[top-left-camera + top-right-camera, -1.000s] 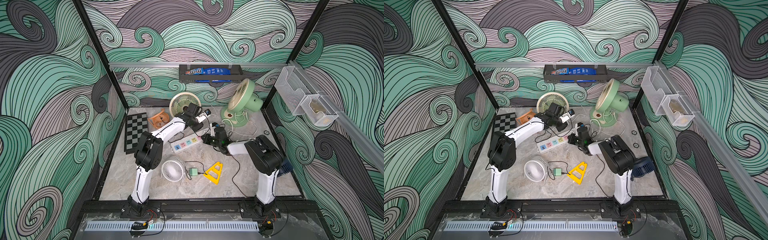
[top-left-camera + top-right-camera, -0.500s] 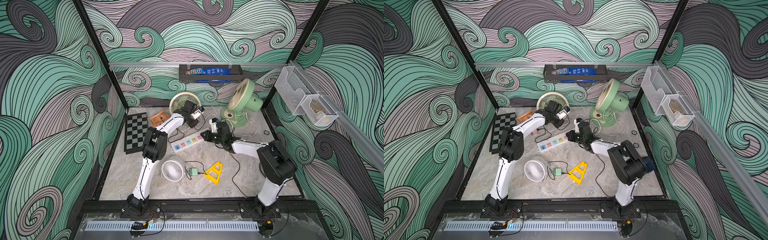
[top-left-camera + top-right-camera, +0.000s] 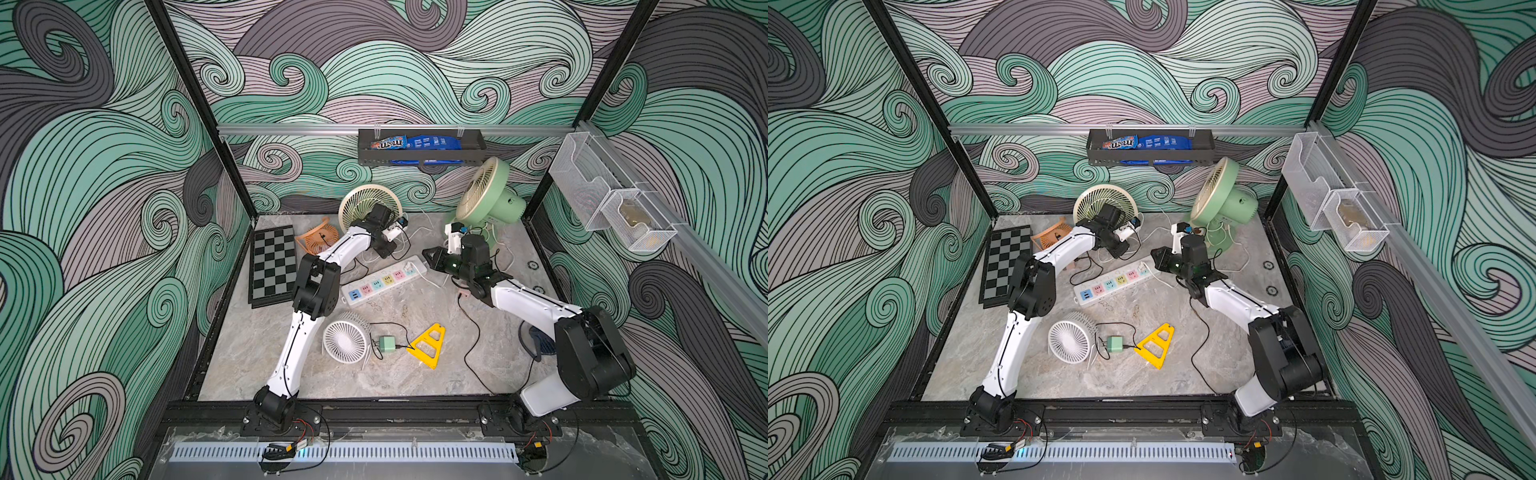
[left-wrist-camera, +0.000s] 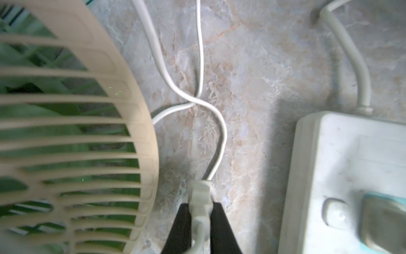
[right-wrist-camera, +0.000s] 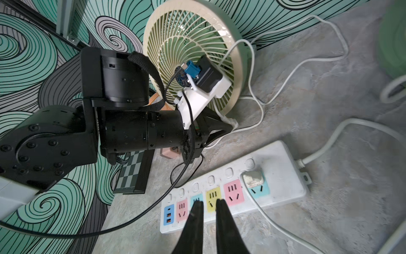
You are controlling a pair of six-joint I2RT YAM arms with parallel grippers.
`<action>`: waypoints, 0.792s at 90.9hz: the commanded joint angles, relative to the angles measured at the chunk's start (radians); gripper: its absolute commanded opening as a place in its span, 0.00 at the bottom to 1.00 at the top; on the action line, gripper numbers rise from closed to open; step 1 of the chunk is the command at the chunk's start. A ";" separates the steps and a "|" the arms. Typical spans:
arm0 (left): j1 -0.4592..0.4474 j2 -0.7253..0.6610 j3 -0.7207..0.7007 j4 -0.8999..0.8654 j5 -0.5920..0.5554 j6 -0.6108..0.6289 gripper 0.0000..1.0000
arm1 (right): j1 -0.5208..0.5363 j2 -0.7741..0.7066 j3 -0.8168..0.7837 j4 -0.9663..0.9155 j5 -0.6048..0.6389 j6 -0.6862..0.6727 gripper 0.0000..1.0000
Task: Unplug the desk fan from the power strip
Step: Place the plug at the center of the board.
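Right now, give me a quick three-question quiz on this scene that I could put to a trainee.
1. True or false: the left gripper is shut on a white plug.
2. The other plug sits in the strip: A, at its cord end; B, in the yellow socket; C, at its USB end.
3. What lies between the white fan and the yellow triangle?
Key: 1 true. 2 A. 3 a green cube with a black cable.
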 commanded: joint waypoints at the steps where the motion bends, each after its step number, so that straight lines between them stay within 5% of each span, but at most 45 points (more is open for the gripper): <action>1: 0.015 0.016 0.045 -0.035 0.015 -0.021 0.06 | -0.010 -0.012 -0.016 -0.016 0.005 -0.018 0.18; 31: 0.016 -0.039 0.034 -0.057 0.035 -0.024 0.45 | -0.019 0.057 0.001 -0.010 -0.022 -0.031 0.21; 54: 0.017 -0.131 -0.012 -0.065 0.083 -0.007 0.53 | -0.040 0.122 0.021 0.014 -0.075 -0.037 0.20; 72: 0.022 -0.208 -0.069 -0.074 0.255 0.011 0.52 | -0.065 0.197 0.053 0.014 -0.139 -0.052 0.17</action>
